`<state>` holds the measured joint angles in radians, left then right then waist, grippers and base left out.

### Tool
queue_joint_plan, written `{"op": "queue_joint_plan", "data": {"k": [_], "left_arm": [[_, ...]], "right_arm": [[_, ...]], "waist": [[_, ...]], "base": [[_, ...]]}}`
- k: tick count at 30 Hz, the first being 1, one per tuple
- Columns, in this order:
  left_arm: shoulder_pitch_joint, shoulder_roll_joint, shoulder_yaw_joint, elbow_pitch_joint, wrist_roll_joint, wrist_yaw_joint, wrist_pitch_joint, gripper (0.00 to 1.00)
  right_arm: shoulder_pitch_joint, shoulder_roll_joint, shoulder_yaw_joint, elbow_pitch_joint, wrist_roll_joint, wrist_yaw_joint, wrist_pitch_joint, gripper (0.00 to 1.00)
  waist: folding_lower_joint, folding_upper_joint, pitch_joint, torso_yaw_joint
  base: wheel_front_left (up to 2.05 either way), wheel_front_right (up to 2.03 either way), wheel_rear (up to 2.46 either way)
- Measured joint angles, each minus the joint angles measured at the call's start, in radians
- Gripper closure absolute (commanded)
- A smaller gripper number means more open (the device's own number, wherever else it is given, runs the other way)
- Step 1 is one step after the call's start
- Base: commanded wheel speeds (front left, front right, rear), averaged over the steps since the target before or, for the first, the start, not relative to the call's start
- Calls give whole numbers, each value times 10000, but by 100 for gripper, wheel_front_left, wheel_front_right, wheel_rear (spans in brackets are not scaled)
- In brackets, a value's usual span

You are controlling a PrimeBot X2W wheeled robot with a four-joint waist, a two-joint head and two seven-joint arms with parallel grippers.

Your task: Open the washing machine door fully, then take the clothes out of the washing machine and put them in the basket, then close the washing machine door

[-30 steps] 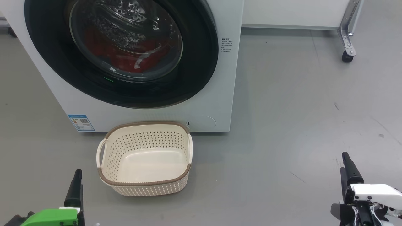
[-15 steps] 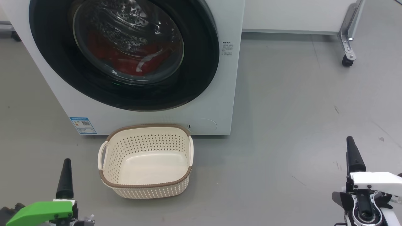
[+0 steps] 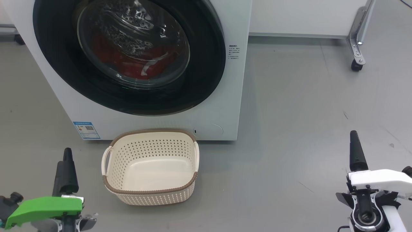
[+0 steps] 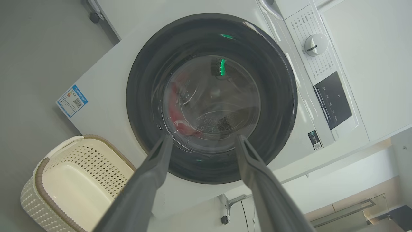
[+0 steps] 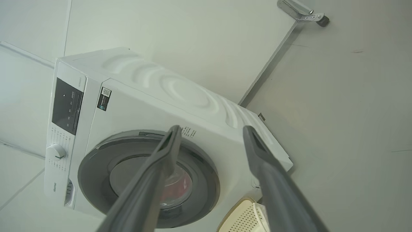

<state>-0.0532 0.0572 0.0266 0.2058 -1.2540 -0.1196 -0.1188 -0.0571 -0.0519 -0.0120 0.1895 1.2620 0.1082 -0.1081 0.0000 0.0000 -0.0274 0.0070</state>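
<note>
The washing machine (image 3: 231, 103) stands ahead, its door (image 3: 206, 64) slightly ajar. Red clothes (image 3: 128, 66) with a white stripe show through the glass. The empty basket (image 3: 151, 190) sits on the floor just before the machine. My left gripper (image 3: 67, 153) hovers left of the basket, and my right gripper (image 3: 353, 135) is far off to the right, both well short of the door. In the left wrist view the gripper (image 4: 203, 138) is open, framing the door (image 4: 145, 80) and clothes (image 4: 173, 112). The right gripper (image 5: 212, 129) is open and empty too.
A metal frame leg with a castor (image 3: 356, 64) stands at the back right beside a white panel. Grey floor stretches to the machine's right. The control panel and dial (image 4: 315, 45) sit above the door. A blue label (image 3: 86, 129) marks the machine's lower left.
The head camera has shifted slightly, sliding the whole picture down. Both grippers have moved up, the left one also a little leftward. Both stay open.
</note>
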Motion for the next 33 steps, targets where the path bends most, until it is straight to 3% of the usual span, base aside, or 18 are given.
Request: {"op": "queue_joint_plan", "data": {"k": [12,33], "left_arm": [[1,-31,-466,-313,3101,127,-349,0],[3,-94,-1001,-476,7204,694,-882,0]], "right_arm": [[-25,-79,445,-211,-2004,-407,-357,0],[-175,-67,1143,-301,-4974,-1028,-986,0]], "waist": [[0,0,30,10],[0,0,96,-64]], "base": [[0,0,0],[0,0,0]]}}
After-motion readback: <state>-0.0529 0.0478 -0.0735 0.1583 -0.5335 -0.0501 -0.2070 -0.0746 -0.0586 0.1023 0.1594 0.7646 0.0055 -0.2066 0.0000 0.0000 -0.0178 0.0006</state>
